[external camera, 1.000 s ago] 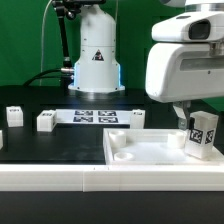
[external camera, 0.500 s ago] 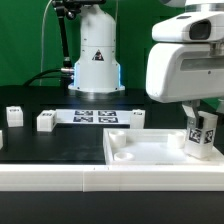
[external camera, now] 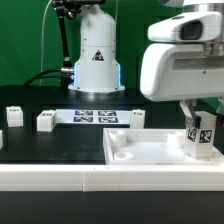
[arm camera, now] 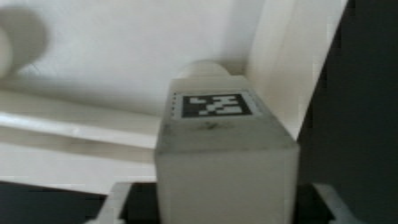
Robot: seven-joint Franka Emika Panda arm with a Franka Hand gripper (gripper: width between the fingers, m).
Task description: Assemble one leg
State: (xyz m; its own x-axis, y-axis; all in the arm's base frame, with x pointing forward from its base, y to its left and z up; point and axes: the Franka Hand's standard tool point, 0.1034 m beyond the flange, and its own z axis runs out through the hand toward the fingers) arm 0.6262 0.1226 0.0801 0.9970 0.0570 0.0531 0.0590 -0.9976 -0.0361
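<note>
My gripper (external camera: 202, 118) is shut on a leg (external camera: 203, 135), a small white oblong block with a black-and-white tag. It holds the leg upright over the corner of the white tray-like top (external camera: 150, 152) at the exterior view's right, with the lower end at or just above the tray floor. In the wrist view the leg (arm camera: 222, 150) fills the middle between my jaws, its tag (arm camera: 217, 105) faces the camera, and the top's rim (arm camera: 285, 50) runs beside it. Whether the leg touches the top is hidden.
Four more white legs lie on the black table. The marker board (external camera: 95, 116) lies behind the top. The robot base (external camera: 97, 55) stands at the back.
The held leg has turned slightly about its upright axis. The gripper body has leaned slightly to the left. The gripper has closed.
</note>
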